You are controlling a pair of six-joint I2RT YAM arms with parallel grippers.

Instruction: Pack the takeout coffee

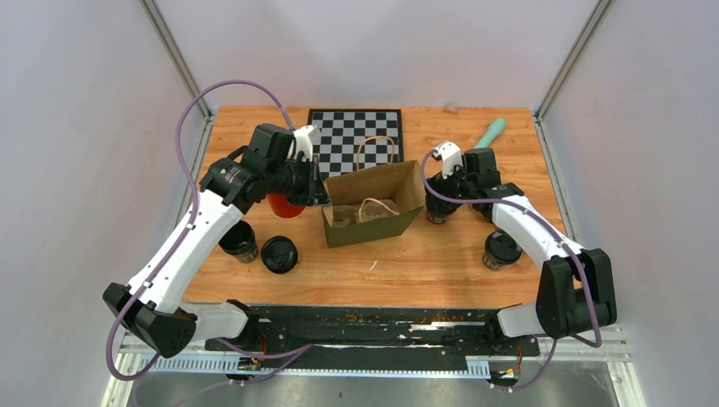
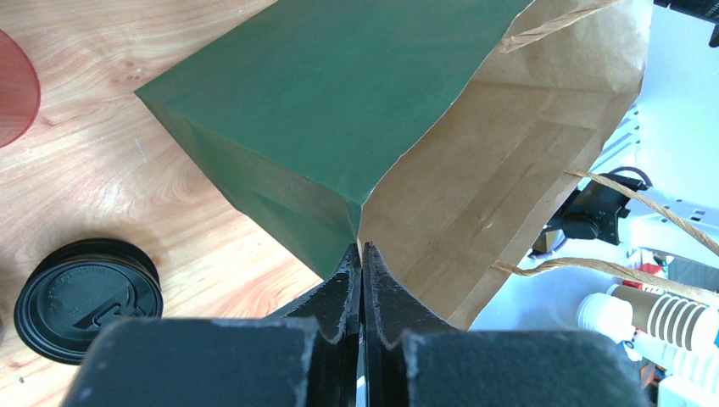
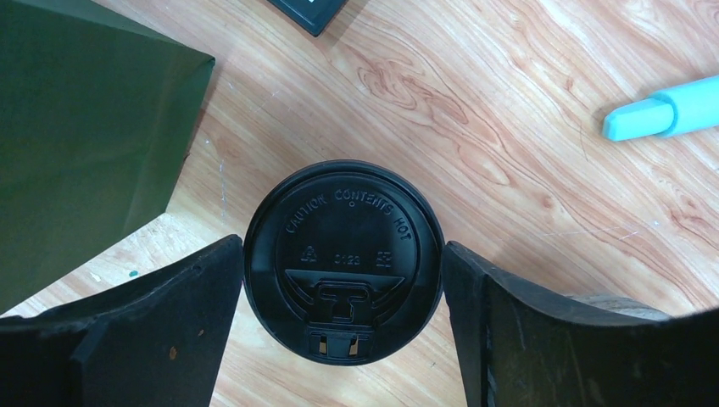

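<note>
left gripper [image 2: 362, 254] pinches the bag [image 2: 322, 110] rim, right gripper [image 3: 343, 284] clasps a cup [image 3: 343, 237]

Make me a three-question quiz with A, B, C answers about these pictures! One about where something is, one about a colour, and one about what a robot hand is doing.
1. Where is the cup near the right gripper?
A) inside the bag
B) on the table, between that gripper's fingers
C) up in the air

2. What colour is the outside of the bag?
A) pink
B) green
C) blue

3. What is the left gripper doing?
A) pinching the bag's edge
B) standing wide open
C) holding a cup

Answers:
1 B: the black lid sits between the two dark fingers, with wood around it.
2 B: the bag's outer side is dark green and its inside is brown.
3 A: its jaws are closed together on the bag's edge.
</note>
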